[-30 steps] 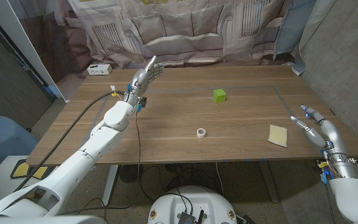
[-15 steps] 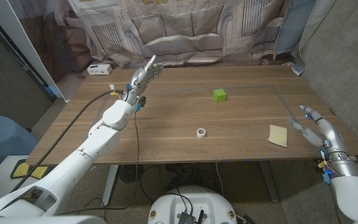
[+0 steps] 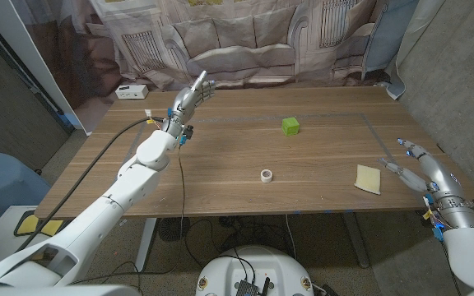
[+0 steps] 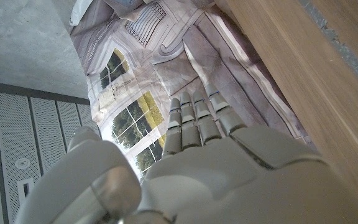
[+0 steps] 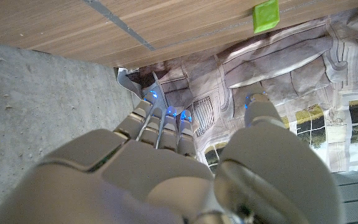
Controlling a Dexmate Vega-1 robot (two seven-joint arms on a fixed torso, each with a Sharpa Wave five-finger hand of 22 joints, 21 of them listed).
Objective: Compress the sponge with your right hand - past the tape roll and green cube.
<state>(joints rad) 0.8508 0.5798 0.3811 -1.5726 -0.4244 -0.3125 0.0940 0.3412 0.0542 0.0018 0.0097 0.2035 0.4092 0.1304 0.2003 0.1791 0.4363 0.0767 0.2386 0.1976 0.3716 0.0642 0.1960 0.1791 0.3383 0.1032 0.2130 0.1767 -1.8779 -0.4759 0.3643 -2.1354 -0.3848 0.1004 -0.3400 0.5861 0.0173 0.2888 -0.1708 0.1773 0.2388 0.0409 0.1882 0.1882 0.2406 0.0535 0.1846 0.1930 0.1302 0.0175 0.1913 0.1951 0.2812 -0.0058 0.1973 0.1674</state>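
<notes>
A pale yellow sponge [image 3: 369, 178] lies flat near the table's right front corner. My right hand [image 3: 419, 168] hovers just to its right at the table's edge, fingers spread, holding nothing and not touching it. A small white tape roll [image 3: 266, 175] sits at the front middle of the table. The green cube [image 3: 290, 126] [image 5: 266, 15] stands farther back, right of centre. My left hand [image 3: 189, 101] is raised over the far left of the table, fingers stretched out together and holding nothing; the same straight fingers [image 4: 197, 121] show in the left wrist view.
A white box [image 3: 130, 91] sits at the table's far left corner. A grey tape line [image 3: 374, 131] runs along the right part of the wooden table [image 3: 220, 156]. A printed curtain [image 3: 245, 37] hangs behind it, and a concrete wall [image 3: 459, 74] stands to the right.
My right hand has turned a little and sunk slightly lower, staying open. The left arm and the objects have not moved.
</notes>
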